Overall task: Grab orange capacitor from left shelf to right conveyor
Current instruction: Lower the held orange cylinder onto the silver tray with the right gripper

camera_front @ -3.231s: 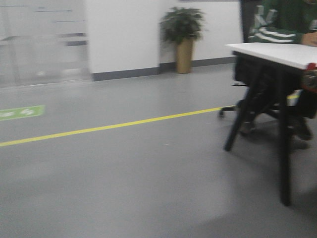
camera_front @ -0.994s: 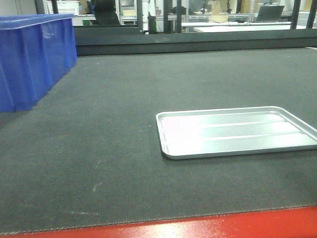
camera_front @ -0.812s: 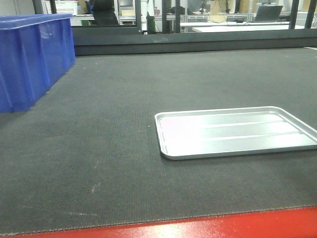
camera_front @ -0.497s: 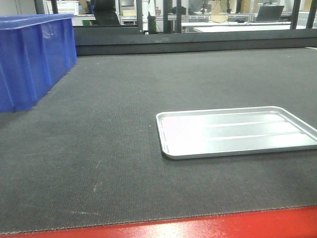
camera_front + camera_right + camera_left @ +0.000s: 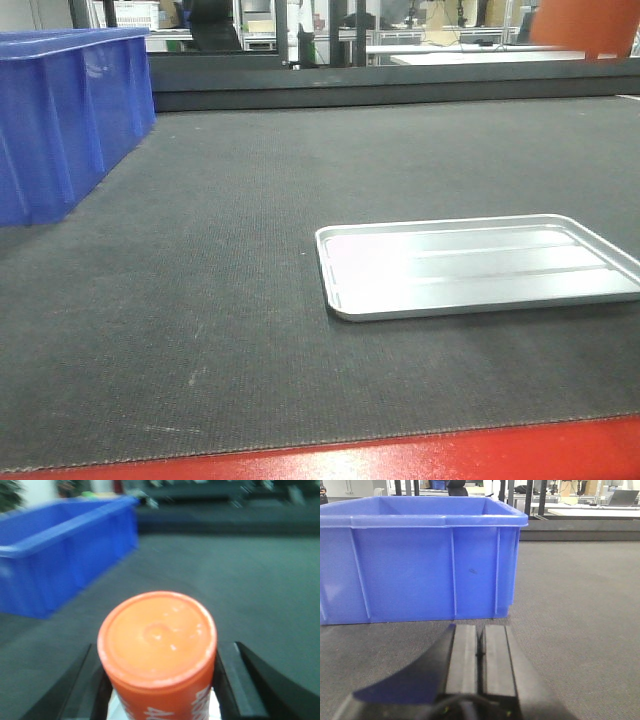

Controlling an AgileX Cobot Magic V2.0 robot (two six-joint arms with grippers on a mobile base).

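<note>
While the left gripper (image 5: 480,647) sits pressed together before one blue bin (image 5: 420,565), the right gripper (image 5: 159,690) pinches the one capacitor (image 5: 157,640).
Front view, left to right: one bin on the belt (image 5: 220,200), one silver tray (image 5: 470,265) lying flat right of centre, then the capacitor as an orange blur aloft at the top right corner; one red edge (image 5: 400,460) runs along the front.
</note>
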